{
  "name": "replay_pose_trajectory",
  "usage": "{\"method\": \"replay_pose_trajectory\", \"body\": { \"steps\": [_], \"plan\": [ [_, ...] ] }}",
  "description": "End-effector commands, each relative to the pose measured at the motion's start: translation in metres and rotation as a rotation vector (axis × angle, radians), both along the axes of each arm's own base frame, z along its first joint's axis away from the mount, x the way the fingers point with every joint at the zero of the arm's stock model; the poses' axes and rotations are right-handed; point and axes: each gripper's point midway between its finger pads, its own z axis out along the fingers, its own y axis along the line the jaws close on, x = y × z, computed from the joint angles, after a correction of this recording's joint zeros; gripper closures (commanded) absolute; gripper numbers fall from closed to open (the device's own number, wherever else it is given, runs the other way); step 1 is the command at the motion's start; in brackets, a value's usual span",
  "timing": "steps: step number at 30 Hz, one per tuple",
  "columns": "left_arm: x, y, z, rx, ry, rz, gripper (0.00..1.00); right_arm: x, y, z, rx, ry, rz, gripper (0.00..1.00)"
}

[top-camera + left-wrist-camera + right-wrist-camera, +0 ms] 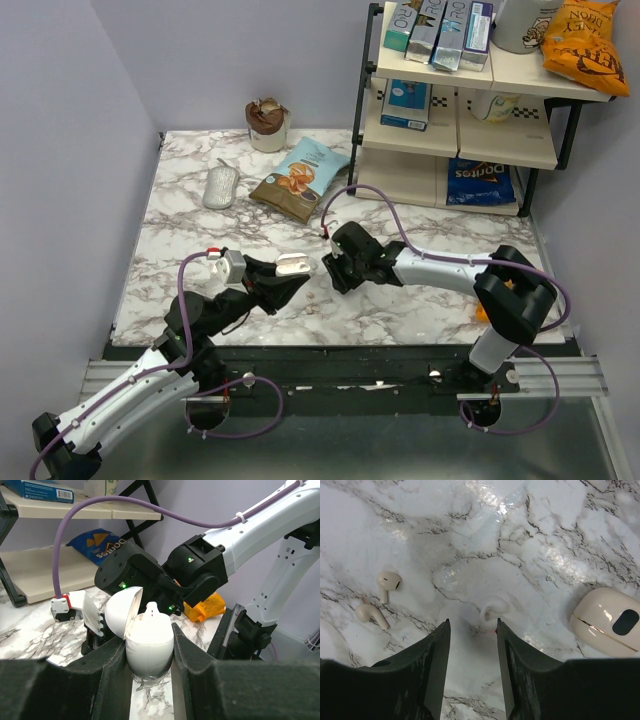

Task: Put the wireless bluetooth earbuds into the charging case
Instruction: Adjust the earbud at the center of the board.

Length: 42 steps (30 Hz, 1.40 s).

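Observation:
My left gripper (290, 272) is shut on the white charging case (293, 264), held well above the marble table. In the left wrist view the case (149, 645) sits between my fingers with its lid swung open to the left. One white earbud (152, 611) stands in its top. My right gripper (328, 272) faces the case from the right, close by. In the right wrist view it (471, 622) is open over the table. Another white earbud (492, 611) lies just ahead of its right fingertip (501, 630).
Two cream earbuds (389, 582) (370, 614) and a cream case (610, 622) lie on the marble under my right wrist. A grey oval object (221, 187), a snack bag (300, 178) and a cup (267, 123) stand behind. A shelf (460, 100) is at the back right.

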Motion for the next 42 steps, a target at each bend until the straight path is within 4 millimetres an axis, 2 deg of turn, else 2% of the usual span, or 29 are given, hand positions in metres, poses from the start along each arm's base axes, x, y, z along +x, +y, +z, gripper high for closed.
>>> {"method": "replay_pose_trajectory", "body": {
  "steps": [1, 15, 23, 32, 38, 42],
  "plan": [
    [0.001, -0.001, -0.002, 0.001, 0.002, 0.007, 1.00, 0.003, -0.016, -0.016, -0.058, 0.002, -0.040, 0.49],
    [0.001, -0.001, -0.003, 0.001, 0.005, 0.005, 1.00, 0.010, -0.020, -0.014, -0.068, -0.012, -0.065, 0.56],
    [0.001, -0.001, -0.002, -0.001, 0.005, 0.003, 1.00, 0.015, -0.025, -0.014, -0.073, -0.016, -0.091, 0.70],
    [0.001, -0.002, -0.003, -0.003, 0.009, 0.001, 1.00, 0.019, -0.033, -0.014, -0.089, -0.024, -0.128, 0.77],
    [0.000, -0.001, -0.002, -0.006, 0.005, 0.000, 1.00, 0.019, -0.036, -0.015, -0.089, -0.017, -0.139, 0.88],
    [0.000, -0.001, -0.002, -0.005, 0.006, 0.000, 1.00, 0.020, -0.037, -0.015, -0.090, -0.017, -0.149, 0.90]
  ]
}}
